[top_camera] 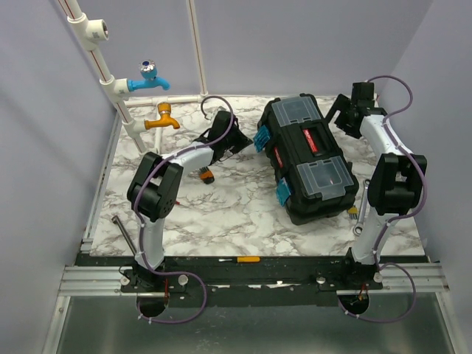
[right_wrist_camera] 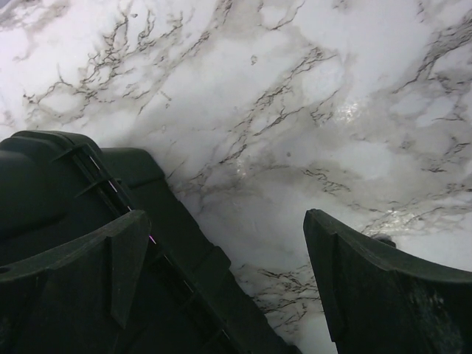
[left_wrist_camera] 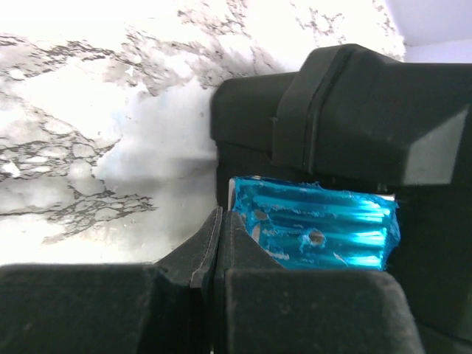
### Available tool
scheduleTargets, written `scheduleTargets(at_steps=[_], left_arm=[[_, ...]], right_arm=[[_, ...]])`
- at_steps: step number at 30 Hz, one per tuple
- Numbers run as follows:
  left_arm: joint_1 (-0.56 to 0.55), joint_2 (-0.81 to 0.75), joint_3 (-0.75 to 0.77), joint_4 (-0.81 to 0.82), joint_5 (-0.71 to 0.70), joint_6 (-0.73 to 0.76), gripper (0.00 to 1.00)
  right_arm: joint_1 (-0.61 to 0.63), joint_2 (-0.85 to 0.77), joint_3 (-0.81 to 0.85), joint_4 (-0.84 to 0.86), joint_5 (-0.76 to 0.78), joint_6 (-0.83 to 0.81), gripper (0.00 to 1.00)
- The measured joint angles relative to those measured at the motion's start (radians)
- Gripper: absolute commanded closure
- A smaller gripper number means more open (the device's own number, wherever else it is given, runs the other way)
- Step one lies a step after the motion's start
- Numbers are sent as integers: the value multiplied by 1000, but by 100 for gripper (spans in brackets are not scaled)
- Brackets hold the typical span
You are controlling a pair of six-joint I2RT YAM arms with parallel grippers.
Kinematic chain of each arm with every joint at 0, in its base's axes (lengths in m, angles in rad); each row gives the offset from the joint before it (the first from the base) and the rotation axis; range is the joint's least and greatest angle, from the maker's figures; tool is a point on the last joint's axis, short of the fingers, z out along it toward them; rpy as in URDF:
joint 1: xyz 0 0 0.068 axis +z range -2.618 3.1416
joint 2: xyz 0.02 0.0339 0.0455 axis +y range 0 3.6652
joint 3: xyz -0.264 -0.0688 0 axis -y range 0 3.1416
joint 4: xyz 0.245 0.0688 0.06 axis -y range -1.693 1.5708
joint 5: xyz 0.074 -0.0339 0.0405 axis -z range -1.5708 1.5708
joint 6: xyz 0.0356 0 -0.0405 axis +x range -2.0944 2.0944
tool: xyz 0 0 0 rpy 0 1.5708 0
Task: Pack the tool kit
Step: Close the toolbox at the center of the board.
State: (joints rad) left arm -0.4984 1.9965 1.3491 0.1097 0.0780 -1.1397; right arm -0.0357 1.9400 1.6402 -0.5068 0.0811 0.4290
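The black toolbox (top_camera: 310, 158) lies closed at centre right, with a red-black handle (top_camera: 310, 140), two clear-lidded compartments and teal latches (top_camera: 262, 138) on its left side. My left gripper (top_camera: 240, 141) is shut and empty. In the left wrist view its tip (left_wrist_camera: 217, 221) sits right beside a teal latch (left_wrist_camera: 317, 232), at its left edge. My right gripper (top_camera: 344, 110) is open at the box's far right corner. In the right wrist view (right_wrist_camera: 225, 221) it spans the box's edge (right_wrist_camera: 59, 184) and bare marble.
A stubby orange-black tool lies under the left arm. A yellow-handled screwdriver (top_camera: 240, 259) lies at the front edge. A metal-shafted tool (top_camera: 125, 230) is at front left and a wrench (top_camera: 361, 210) lies right of the box. Blue (top_camera: 150, 80) and orange (top_camera: 164, 119) taps stand at back left.
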Motion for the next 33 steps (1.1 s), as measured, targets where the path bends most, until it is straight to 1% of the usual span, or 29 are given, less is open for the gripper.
scheduleTargets(at_steps=[4, 8, 10, 12, 19, 25, 30, 33], left_arm=[[-6, 29, 81, -116, -23, 30, 100], [-26, 101, 250, -329, -92, 47, 100], [-29, 148, 340, -424, -102, 48, 100], [-32, 180, 394, -488, -108, 47, 100], [-61, 191, 458, -647, -149, 47, 100], [-76, 218, 534, -757, -194, 42, 100], [-79, 263, 600, -816, -207, 41, 100], [-77, 270, 604, -814, -210, 45, 100]], right_arm=[[-12, 0, -37, 49, -60, 21, 5], [-14, 0, -68, 90, -96, 36, 5], [-16, 0, -80, 101, -105, 43, 5], [-17, 0, -88, 108, -113, 49, 5], [-6, 0, -113, 132, -120, 62, 5], [2, -21, -190, 209, -116, 102, 5], [3, -71, -266, 256, -108, 121, 4], [6, -103, -308, 278, -101, 127, 4]])
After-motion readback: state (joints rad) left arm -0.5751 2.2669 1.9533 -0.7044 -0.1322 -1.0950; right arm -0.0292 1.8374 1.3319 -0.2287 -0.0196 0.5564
